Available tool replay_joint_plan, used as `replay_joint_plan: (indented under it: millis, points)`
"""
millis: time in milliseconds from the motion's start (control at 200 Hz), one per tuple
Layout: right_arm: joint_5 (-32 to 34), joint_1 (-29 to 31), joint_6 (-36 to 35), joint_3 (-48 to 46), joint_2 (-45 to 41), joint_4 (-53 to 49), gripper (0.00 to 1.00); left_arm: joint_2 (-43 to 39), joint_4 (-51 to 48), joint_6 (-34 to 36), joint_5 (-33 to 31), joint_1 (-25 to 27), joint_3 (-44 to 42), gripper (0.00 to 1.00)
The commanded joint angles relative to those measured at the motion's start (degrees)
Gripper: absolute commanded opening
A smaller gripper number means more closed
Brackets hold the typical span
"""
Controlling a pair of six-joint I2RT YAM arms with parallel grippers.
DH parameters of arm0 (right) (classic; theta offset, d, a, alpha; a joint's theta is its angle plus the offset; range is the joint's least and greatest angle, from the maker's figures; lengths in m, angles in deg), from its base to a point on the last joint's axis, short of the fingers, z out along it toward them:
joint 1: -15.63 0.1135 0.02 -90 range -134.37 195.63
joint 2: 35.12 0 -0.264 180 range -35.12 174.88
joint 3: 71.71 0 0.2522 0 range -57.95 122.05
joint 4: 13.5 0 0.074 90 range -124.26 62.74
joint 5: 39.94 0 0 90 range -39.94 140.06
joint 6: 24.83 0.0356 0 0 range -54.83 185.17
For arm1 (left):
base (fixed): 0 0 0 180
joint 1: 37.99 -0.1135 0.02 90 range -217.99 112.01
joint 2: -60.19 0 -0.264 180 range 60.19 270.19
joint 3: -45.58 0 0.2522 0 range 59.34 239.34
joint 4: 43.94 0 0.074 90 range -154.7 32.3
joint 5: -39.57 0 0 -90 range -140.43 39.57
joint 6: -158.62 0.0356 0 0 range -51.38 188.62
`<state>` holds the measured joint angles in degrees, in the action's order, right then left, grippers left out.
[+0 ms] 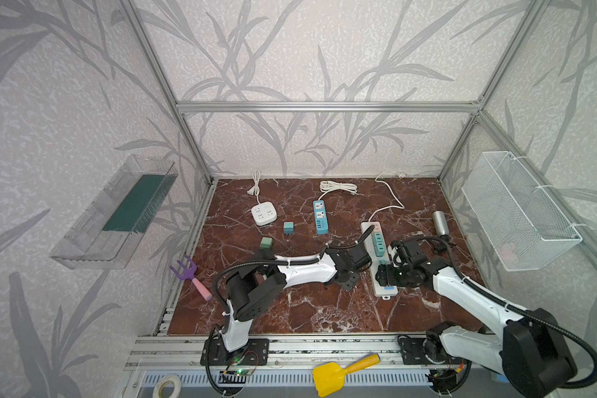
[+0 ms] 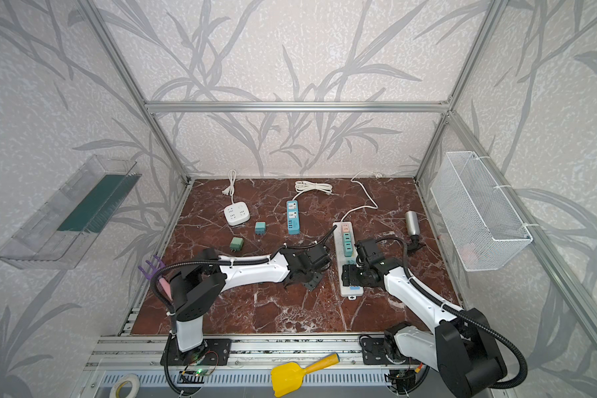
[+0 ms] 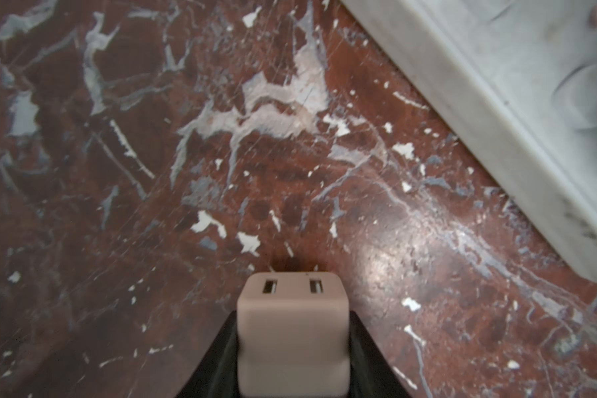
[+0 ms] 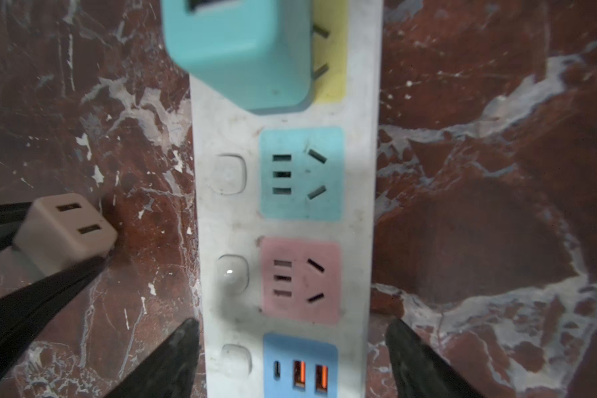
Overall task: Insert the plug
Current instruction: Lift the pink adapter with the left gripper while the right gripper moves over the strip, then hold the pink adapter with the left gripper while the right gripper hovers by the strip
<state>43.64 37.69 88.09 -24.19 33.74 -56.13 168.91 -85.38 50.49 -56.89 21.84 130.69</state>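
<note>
Red-brown marble tabletop [image 1: 290, 310] carries a long white power strip [image 4: 221, 220]. Right gripper [image 4: 292, 327] straddles the strip, its fingers spread wide, one on each side. Left gripper [image 3: 293, 317] pinches the beige plug [image 4: 66, 231] tight, prongs toward the marble, just beside the strip, near its pink socket [image 4: 302, 281].

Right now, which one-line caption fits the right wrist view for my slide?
Open right gripper straddles the white power strip by its pink socket; left gripper holds a beige plug beside it.
</note>
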Motion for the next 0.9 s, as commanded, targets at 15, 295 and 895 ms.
replay_joint_plan:
  millis: [15,295,895]
  points:
    - [2.59,1.49,0.11,1.88,3.6,0.92,0.84,-3.16,-0.44,-2.16,-1.96,-0.33,-2.31,0.34]
    - [5.77,4.84,2.12,5.16,10.03,3.45,0.79,-4.31,0.86,-3.16,-2.86,-0.51,-6.78,0.43]
    - [4.97,6.0,5.41,14.51,18.78,7.44,0.89,-6.95,-1.37,-3.31,-0.25,-1.73,-9.45,0.62]
